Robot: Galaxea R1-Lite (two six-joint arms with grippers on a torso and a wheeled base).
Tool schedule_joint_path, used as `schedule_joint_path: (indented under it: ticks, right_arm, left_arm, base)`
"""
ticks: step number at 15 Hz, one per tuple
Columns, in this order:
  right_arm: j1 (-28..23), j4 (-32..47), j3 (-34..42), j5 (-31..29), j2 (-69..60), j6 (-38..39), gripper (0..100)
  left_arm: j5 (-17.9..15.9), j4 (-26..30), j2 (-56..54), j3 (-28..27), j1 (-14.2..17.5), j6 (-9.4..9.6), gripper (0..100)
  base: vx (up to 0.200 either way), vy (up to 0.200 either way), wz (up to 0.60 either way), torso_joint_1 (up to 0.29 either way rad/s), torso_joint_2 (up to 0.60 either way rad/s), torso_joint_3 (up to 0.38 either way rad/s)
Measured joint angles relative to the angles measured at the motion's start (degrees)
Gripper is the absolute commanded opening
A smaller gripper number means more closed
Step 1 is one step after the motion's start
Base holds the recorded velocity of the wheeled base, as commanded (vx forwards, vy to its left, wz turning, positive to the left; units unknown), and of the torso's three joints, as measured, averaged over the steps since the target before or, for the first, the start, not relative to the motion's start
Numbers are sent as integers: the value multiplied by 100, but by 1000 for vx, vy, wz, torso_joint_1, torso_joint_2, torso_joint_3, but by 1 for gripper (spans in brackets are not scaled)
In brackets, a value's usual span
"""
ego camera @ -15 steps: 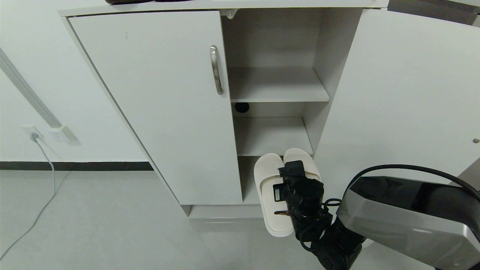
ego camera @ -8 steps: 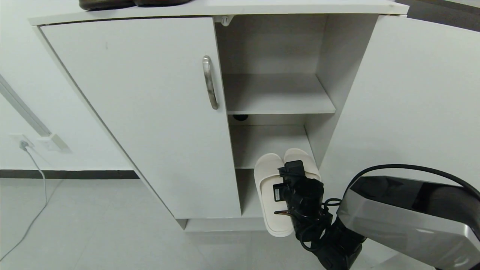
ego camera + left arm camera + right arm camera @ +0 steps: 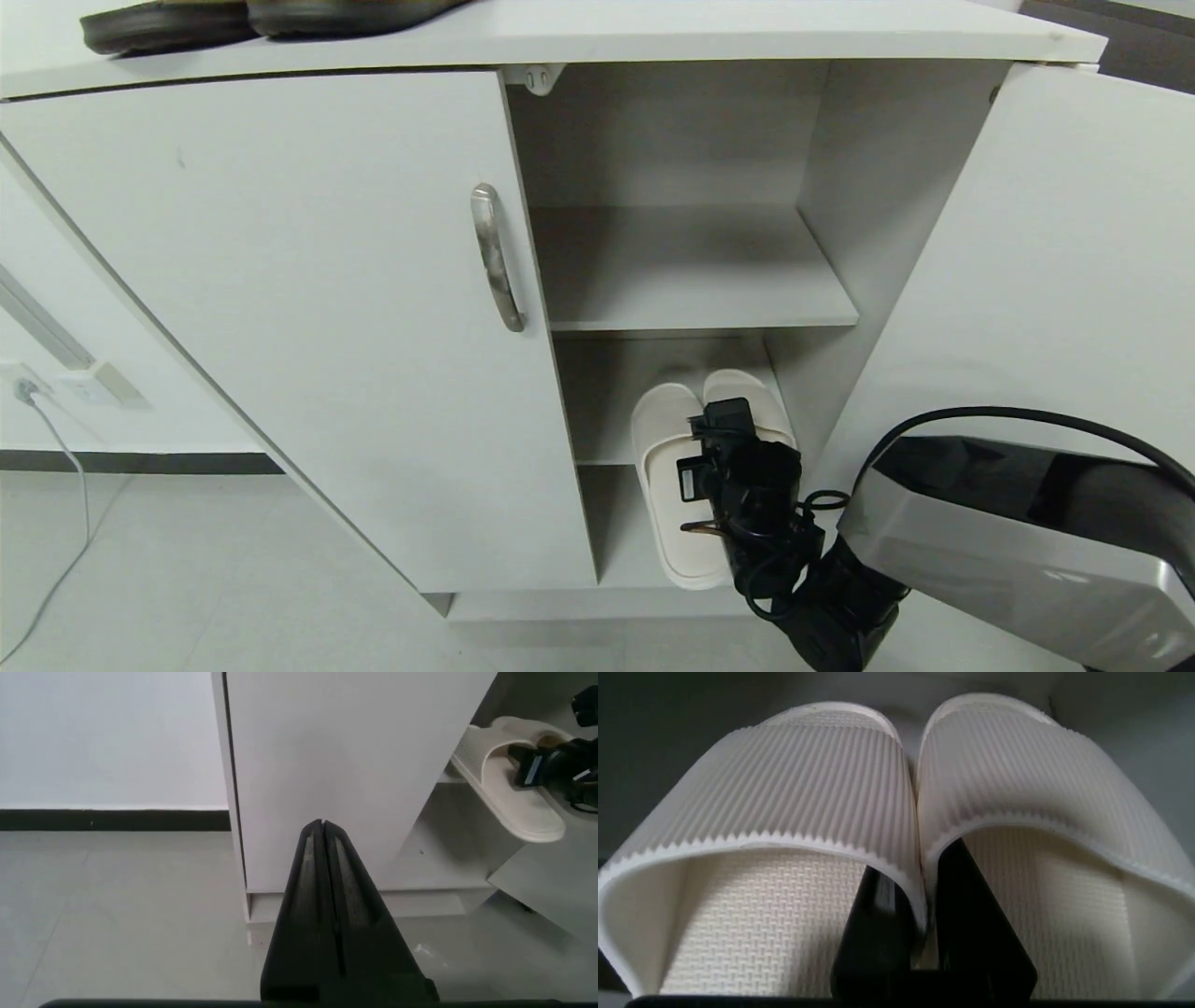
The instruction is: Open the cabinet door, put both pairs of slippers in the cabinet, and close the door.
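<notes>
A pair of white slippers (image 3: 667, 485) hangs side by side in my right gripper (image 3: 726, 425), which is shut on their two inner walls (image 3: 920, 924). Their toes point into the open right half of the white cabinet (image 3: 691, 271), level with the lower shelf (image 3: 607, 401). From the left wrist view the white slippers (image 3: 509, 775) sit at the front edge of that shelf. The right door (image 3: 1046, 261) stands open; the left door (image 3: 280, 308) with its metal handle (image 3: 495, 257) is closed. A dark pair of slippers (image 3: 261, 19) lies on the cabinet top. My left gripper (image 3: 322, 835) is shut and holds nothing, low before the left door.
The upper shelf (image 3: 691, 271) is bare. A wall socket with a grey cable (image 3: 47, 411) is at the far left, above grey tiled floor (image 3: 140, 579). A dark skirting strip (image 3: 131, 462) runs along the wall.
The head camera has moved, so the cabinet looks larger and lower in the picture. Against the cabinet, the white slippers in my right gripper look higher, from the bottom compartment to the lower shelf.
</notes>
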Motion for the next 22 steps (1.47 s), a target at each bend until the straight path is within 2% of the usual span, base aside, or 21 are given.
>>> schedule_joint_path:
  ticks: [3,8,12,17,22]
  right_arm:
    - [-99,666,-790,13,88,49,0]
    - [-251,1955,-2671,18,546,112,0]
    - [-375,2595,-3745,16,926,117,0]
    - [-490,2866,-4347,27,1204,117,0]
    - [-549,2976,-4501,24,1290,126,0]
  left_arm:
    - [1,0,0,0,-2,0,0]
    - [9,-1,0,0,0,-2,0]
    - [9,0,0,2,0,-2,0]
    - [6,-1,0,2,0,-7,0]
    - [9,0,0,2,0,-5,0]
  base:
    - [0,0,0,0,0,0]
    - [0,0,0,0,0,0]
    - [0,0,0,0,0,0]
    - [0,0,0,0,0,0]
    - [0,0,0,0,0,0]
